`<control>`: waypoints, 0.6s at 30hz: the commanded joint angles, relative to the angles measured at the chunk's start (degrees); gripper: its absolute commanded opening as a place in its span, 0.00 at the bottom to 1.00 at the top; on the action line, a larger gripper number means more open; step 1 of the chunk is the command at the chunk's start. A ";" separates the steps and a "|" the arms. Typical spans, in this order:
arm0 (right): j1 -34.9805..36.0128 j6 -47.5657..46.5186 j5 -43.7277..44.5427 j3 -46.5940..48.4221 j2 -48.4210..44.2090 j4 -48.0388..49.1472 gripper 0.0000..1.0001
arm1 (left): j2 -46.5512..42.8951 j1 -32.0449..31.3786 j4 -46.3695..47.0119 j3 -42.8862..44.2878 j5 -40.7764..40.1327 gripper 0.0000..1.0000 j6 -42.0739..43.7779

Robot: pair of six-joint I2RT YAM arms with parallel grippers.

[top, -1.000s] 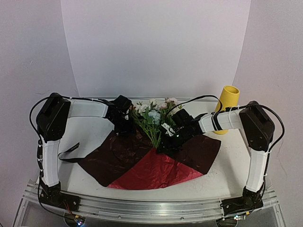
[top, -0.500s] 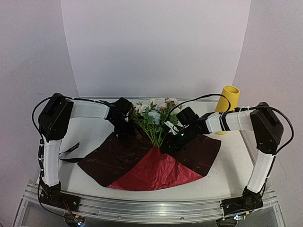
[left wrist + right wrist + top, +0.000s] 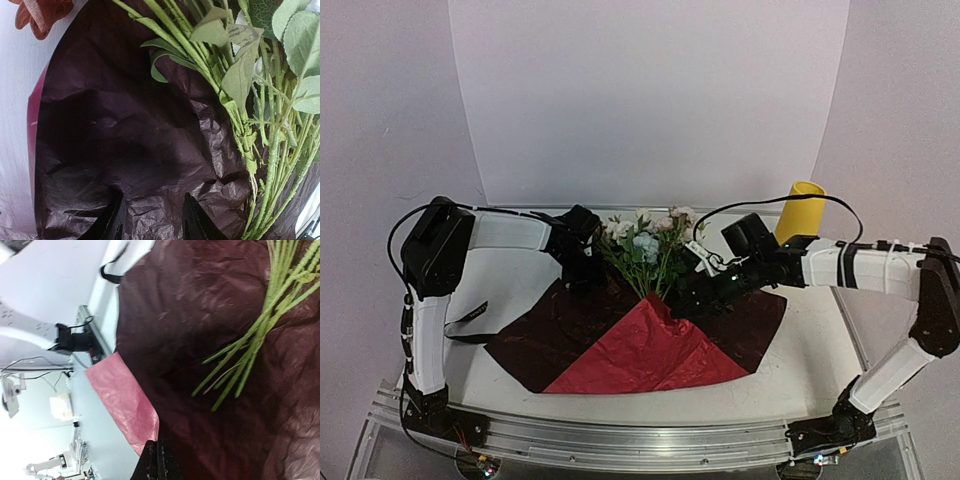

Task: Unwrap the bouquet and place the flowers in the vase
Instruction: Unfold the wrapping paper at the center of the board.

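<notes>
The dark red wrap (image 3: 570, 335) lies spread flat on the table, with a bright red flap (image 3: 650, 350) folded over its middle. The flowers (image 3: 645, 245) rest on its far part, heads away from me, and their green stems (image 3: 255, 340) fan across the sheet. My right gripper (image 3: 157, 442) is shut on the wrap (image 3: 200, 405) at the fold's edge, just right of the stem ends (image 3: 685, 300). Low over the wrap (image 3: 125, 130), left of the stems (image 3: 235, 100), hangs my left gripper (image 3: 153, 200), open with only crinkled paper behind the gap. The mustard-yellow vase (image 3: 802, 212) stands upright at the back right.
A black ribbon (image 3: 470, 318) lies loose on the table at the wrap's left edge. A rust-orange flower head (image 3: 37, 15) lies apart from the bunch, left of the wrap. A curved white backdrop (image 3: 650, 100) closes the far side. The metal rail (image 3: 640, 440) runs along the near edge.
My right gripper has closed on the wrap and its arm has stretched out to the right. The red flap now reaches higher, over the stem ends. The left arm has barely moved.
</notes>
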 commanded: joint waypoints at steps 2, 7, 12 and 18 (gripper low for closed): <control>1.08 2.29 -3.01 -4.00 -8.89 -3.29 0.04 | -4.13 -0.12 -0.02 -0.25 0.40 0.40 0.16; 1.25 3.99 -2.93 -7.54 -15.22 -3.73 0.04 | -6.89 -0.43 -0.01 -2.18 0.89 0.40 -0.99; 2.43 4.77 -3.27 -9.86 -19.38 -4.34 0.03 | -11.17 -2.40 -0.05 -4.25 0.86 0.40 -2.94; 5.12 7.55 -3.24 -12.50 -24.57 -5.59 0.13 | -18.30 -8.19 -0.09 -8.15 0.07 0.41 -8.39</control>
